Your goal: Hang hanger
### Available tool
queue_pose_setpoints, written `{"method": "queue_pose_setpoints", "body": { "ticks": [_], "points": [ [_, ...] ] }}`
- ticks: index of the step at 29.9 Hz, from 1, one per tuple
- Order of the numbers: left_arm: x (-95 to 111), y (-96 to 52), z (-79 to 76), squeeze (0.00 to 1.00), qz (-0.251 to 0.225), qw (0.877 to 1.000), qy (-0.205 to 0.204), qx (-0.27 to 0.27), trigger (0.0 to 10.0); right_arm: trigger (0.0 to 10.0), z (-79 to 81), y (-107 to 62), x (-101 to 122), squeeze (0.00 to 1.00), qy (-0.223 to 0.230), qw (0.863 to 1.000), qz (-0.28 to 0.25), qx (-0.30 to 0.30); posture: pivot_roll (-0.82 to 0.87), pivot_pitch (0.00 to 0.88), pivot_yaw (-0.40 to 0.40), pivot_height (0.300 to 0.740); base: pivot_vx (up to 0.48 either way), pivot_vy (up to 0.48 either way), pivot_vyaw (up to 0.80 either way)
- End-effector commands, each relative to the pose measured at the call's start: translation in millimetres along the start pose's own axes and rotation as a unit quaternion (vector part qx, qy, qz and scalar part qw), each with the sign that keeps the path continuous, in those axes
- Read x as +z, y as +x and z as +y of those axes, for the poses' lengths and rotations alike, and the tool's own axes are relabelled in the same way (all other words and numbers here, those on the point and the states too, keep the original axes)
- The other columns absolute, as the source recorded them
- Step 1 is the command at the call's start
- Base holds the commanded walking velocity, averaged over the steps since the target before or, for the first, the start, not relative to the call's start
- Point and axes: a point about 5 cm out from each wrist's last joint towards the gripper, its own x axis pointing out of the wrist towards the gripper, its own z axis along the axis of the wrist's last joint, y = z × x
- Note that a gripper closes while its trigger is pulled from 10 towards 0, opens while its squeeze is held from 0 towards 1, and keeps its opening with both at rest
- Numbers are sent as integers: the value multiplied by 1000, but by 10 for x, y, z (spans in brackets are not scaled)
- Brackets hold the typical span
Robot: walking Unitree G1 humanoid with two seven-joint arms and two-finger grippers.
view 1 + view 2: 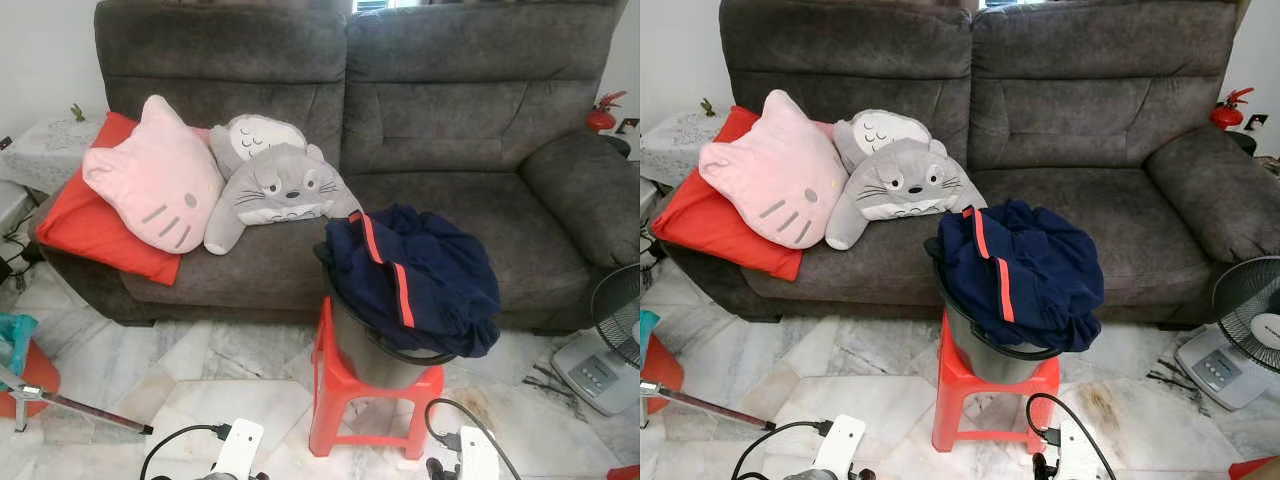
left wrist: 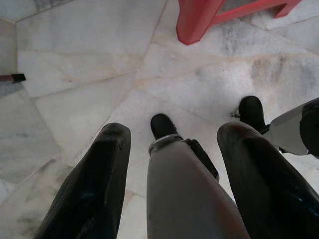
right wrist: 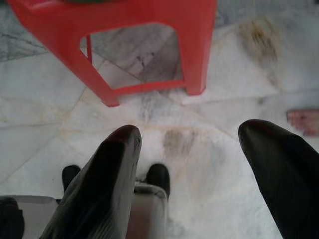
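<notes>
A navy fabric garment with orange stripes (image 1: 415, 275) is seen heaped over a dark round bucket (image 1: 375, 355) on a red plastic stool (image 1: 345, 395). No hanger can be made out. The garment is judged soft and light, best gripped at a raised fold. Left gripper (image 2: 172, 172) and right gripper (image 3: 194, 167) are spread, empty, above the floor.

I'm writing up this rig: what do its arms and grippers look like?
Each wrist carries a white block with a looping black cable. The left gripper and right gripper each have two long, rounded, glossy black fingers.
</notes>
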Motion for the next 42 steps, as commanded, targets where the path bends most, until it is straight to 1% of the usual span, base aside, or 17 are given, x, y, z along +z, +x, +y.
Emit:
{"method": "queue_pose_setpoints", "body": {
  "ticks": [1, 5, 19, 23, 28, 30, 31, 32, 33, 34, 35, 37, 38, 39, 40, 41, 42],
  "points": [
    [-42, -4, -5, 0, 6, 1000, -3, -1, 10000, 10000, 1, -5, 32, 0, -8, 1000, -22, 5, -29, 0, -19, 740, 0, 0, 0],
    [-42, -4, -6, 0, 6, 1000, -2, -1, 10000, 10000, 1, -6, 68, 0, -28, 999, -37, 6, -29, 0, -19, 740, 0, 0, 0],
    [-25, -2, -4, 0, 4, 1000, -4, 1, 10000, 10000, -13, -21, 168, 0, -30, 995, -91, -7, -47, 1, -31, 740, 0, 0, 0],
    [-17, -1, -4, 0, 3, 1000, -2, 0, 10000, 10000, -5, -24, 205, 0, -51, 993, -105, -2, -55, 2, -32, 740, 0, 0, 0],
    [-13, 0, -7, 0, 2, 1000, -3, 0, 10000, 10000, -3, -37, 247, 0, -44, 990, -131, -2, -53, 2, -33, 740, 0, 0, 0],
    [-12, 0, -6, 0, 2, 1000, -3, 0, 10000, 10000, -6, -43, 266, 0, -53, 989, -141, -7, -54, 4, -34, 740, 0, 0, 0],
    [-11, 0, -3, 0, 2, 1000, -4, 1, 10000, 10000, -4, -47, 278, 0, -44, 988, -149, -8, -56, 3, -33, 740, 0, 0, 0],
    [-10, 0, -2, 0, 2, 1000, -3, 1, 10000, 10000, -90, -173, 588, 0, -171, 950, -257, -55, -58, 4, -33, 740, 0, 0, 0],
    [-10, 0, -1, 0, 2, 1000, -3, 1, 10000, 10000, -25, -397, 817, 0, -241, 904, -346, -73, -60, 3, -33, 740, 0, 0, 0],
    [-10, -1, 0, 0, 2, 1000, -3, 0, 10000, 10000, 84, -619, 946, 0, -284, 864, -406, -85, -62, 3, -33, 740, 0, 0, 0],
    [-9, -1, 0, 0, 2, 1000, -2, 0, 10000, 10000, 145, -781, 1015, 0, -301, 842, -438, -93, -62, 3, -33, 740, 0, 0, 0],
    [-9, -1, 1, 0, 2, 1000, -1, 0, 10000, 10000, 161, -830, 1020, 0, -293, 844, -441, -89, -64, 4, -31, 740, 0, 0, 0],
    [-8, 0, 0, 0, 2, 1000, -1, -1, 10000, 10000, 248, -806, 967, 0, -279, 852, -435, -88, -66, 3, -30, 740, 0, 0, 0],
    [-6, 0, -1, 0, 2, 1000, 0, -1, 10000, 10000, 578, -666, 730, 0, -237, 875, -415, -79, -65, 2, -30, 740, 0, 0, 0],
    [-6, 0, -1, 0, 2, 1000, 0, -1, 10000, 10000, 578, -666, 730, 0, -237, 875, -415, -79, -65, 2, -30, 740, 0, 0, 0],
    [-5, 0, -3, 0, 2, 1000, 0, -2, 10000, 10000, 753, -561, 540, 0, -214, 889, -398, -70, -62, 1, -32, 740, 0, 0, 0],
    [-5, 0, -4, 0, 2, 1000, 0, -2, 10000, 10000, 728, -562, 527, 0, -216, 889, -397, -73, -61, 0, -32, 740, 0, 0, 0]
  ]
}}
